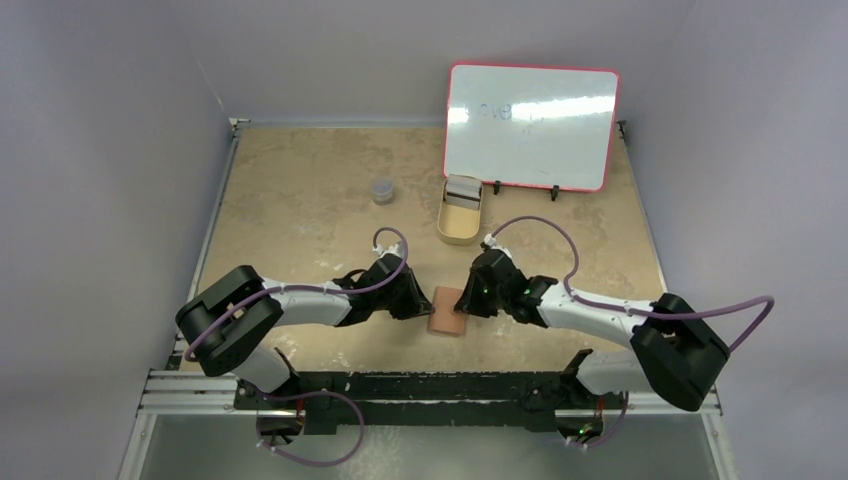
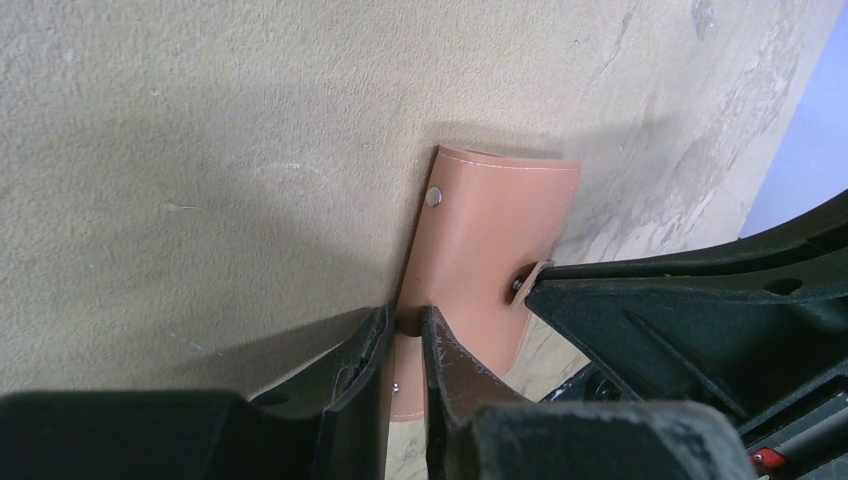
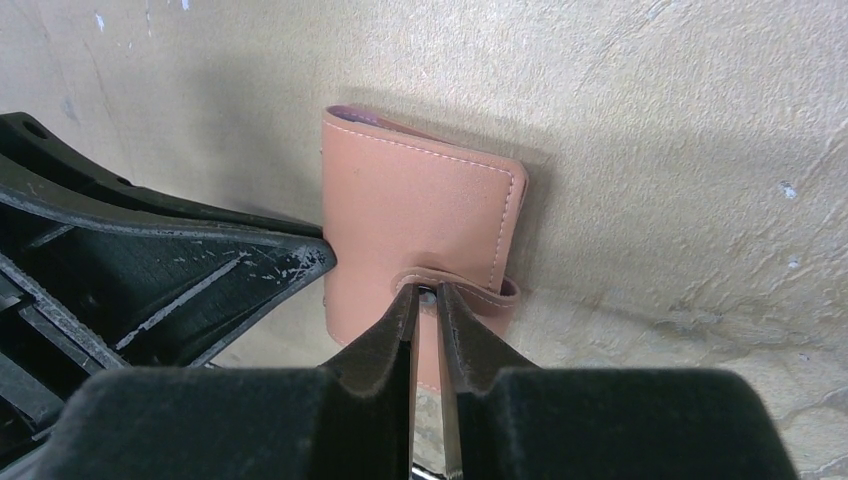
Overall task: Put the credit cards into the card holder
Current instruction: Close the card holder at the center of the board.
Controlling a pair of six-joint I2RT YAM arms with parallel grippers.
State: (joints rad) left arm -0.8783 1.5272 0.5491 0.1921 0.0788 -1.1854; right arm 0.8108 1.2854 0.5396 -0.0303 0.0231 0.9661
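Observation:
The card holder [image 1: 447, 313], a pinkish-brown leather wallet, is folded closed near the table's front edge, between my two grippers. My left gripper [image 2: 405, 322] is shut on the card holder's [image 2: 480, 240] near edge, and a pale snap stud shows on its cover. My right gripper [image 3: 427, 292] is shut on the closing strap [image 3: 470, 285] that wraps over the card holder [image 3: 410, 210]. In the top view the left gripper [image 1: 418, 305] and right gripper [image 1: 470, 300] flank it. The credit cards [image 1: 462, 189], grey, stand on edge in the far end of a tan tin.
The tan oval tin [image 1: 458, 228] sits behind the grippers, right of centre. A red-framed whiteboard [image 1: 530, 125] stands at the back right. A small grey cylinder [image 1: 381, 190] stands at the back left. Walls close in the table's sides.

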